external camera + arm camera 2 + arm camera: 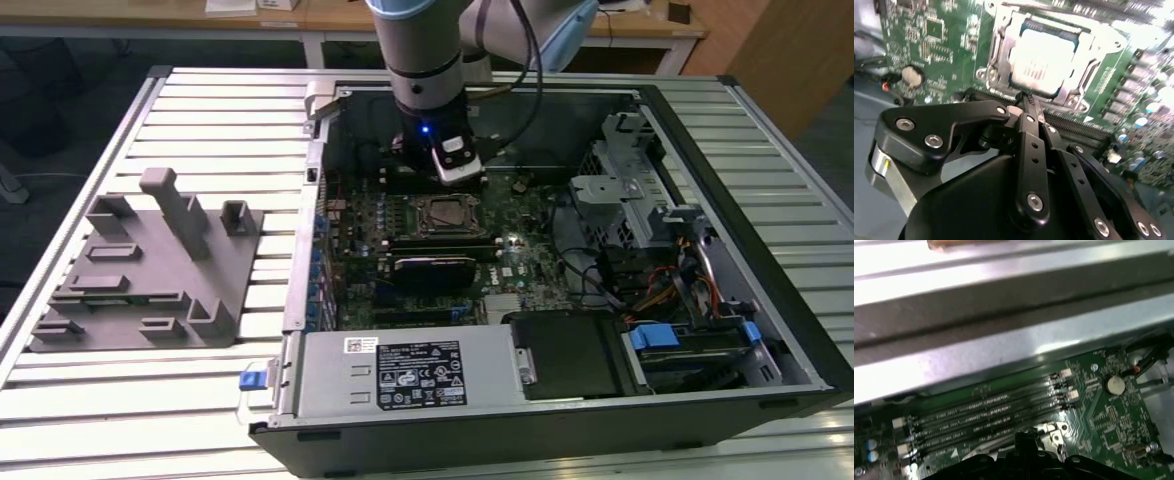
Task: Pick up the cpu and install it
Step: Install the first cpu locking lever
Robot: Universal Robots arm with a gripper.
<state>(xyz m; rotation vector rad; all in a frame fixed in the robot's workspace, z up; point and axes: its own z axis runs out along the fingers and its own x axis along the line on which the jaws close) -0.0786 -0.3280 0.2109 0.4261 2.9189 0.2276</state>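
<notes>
On the exterior view's left, the grey plastic block [140, 270] with its upright posts lay on the slatted metal table [227, 110], well apart from my arm. Just beside it toward the right stood the open computer case [561, 260], its green motherboard [400, 240] exposed. My arm [424, 60] reached down into the case from above, and my claw [458, 172] hung near the far edge of the board, just beyond the square socket [437, 215]. Below the socket sat a black card [430, 270], then the silver power supply box [400, 372] at the near wall, and to the right a tangle of cables and blue clips [657, 335].

In the second wrist view, the cpu [1044, 60] lay flat in the socket's metal frame [999, 50], its pale silver top bright under the light. My claw [1029, 106] was empty, its black fingers [1030, 150] drawn together to a narrow tip just at the near edge of that frame; I could not tell whether the tip touched it. A round coin battery [913, 76] sat on the board off to one side.

In the first wrist view, the rows of memory slots [989, 415] ran beside the case's grey metal wall [1004, 325], with the coin battery [1114, 385] near them.
</notes>
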